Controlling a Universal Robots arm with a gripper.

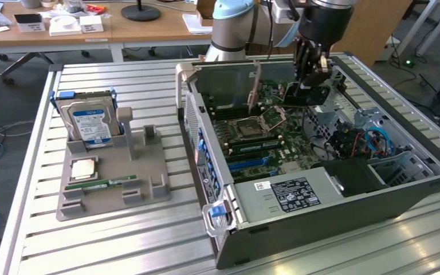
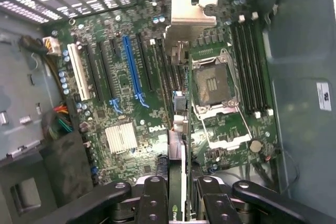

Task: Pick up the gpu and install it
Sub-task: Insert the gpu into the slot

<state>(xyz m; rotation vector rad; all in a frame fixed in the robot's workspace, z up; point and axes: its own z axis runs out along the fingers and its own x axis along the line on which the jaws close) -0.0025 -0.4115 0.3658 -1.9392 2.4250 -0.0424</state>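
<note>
One slatted metal worktop (image 1: 128, 240), wooden desks (image 1: 151, 31) behind. Exterior view: open PC case (image 1: 319, 212) on worktop; grey tray (image 1: 113, 197) at exterior view's left carries hard drive (image 1: 90, 123), RAM stick (image 1: 101, 184). Pincer (image 1: 311, 81) grips gpu (image 1: 304, 96) edge-down inside case, over motherboard (image 1: 274, 143). Wrist view: pincer (image 2: 181, 184) clamped on gpu (image 2: 177, 153), seen edge-on between blue slot (image 2: 131, 66) and CPU socket (image 2: 212, 82).

Ribbed matt metal table (image 1: 128, 240), dull grey steel case (image 1: 342, 212), shiny silver metal bracket (image 2: 191, 11) on the gpu (image 2: 178, 161).

Robotics lab: robot arm (image 1: 231, 26) at slotted metal bench (image 1: 113, 246), opened computer tower (image 1: 334, 212), office desks (image 1: 151, 31) behind.
</note>
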